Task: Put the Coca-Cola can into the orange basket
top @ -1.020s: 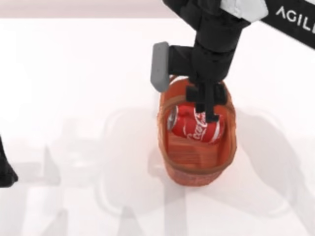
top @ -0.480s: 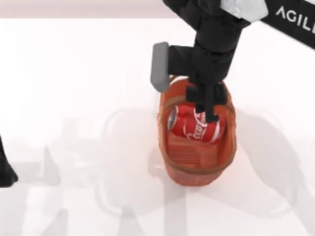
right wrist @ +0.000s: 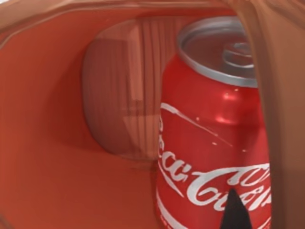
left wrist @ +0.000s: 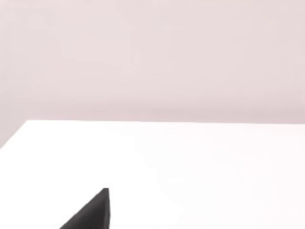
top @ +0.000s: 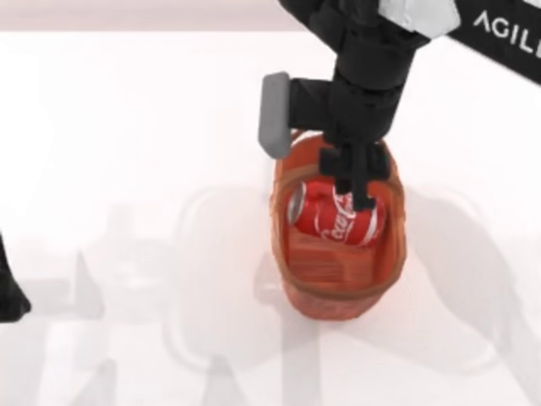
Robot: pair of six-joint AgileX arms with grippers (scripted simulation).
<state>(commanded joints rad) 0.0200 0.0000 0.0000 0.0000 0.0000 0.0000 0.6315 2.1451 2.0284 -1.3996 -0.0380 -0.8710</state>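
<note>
The Coca-Cola can (top: 338, 220) lies on its side inside the orange basket (top: 338, 306), silver top toward the table's left. My right gripper (top: 351, 182) hangs over the far half of the basket, just above the can, open and holding nothing. In the right wrist view the can (right wrist: 209, 143) fills the picture against the basket's orange inner wall (right wrist: 57, 143), with one dark fingertip (right wrist: 233, 214) in front of it. The brown handle (top: 287, 182) arches over the can.
My left arm (top: 8, 296) is parked at the table's left edge. Its wrist view shows bare white table and one dark fingertip (left wrist: 90, 214). The right arm's grey wrist block (top: 275, 114) sticks out over the basket's far left side.
The right arm has shifted only very slightly. The can lies still in the basket.
</note>
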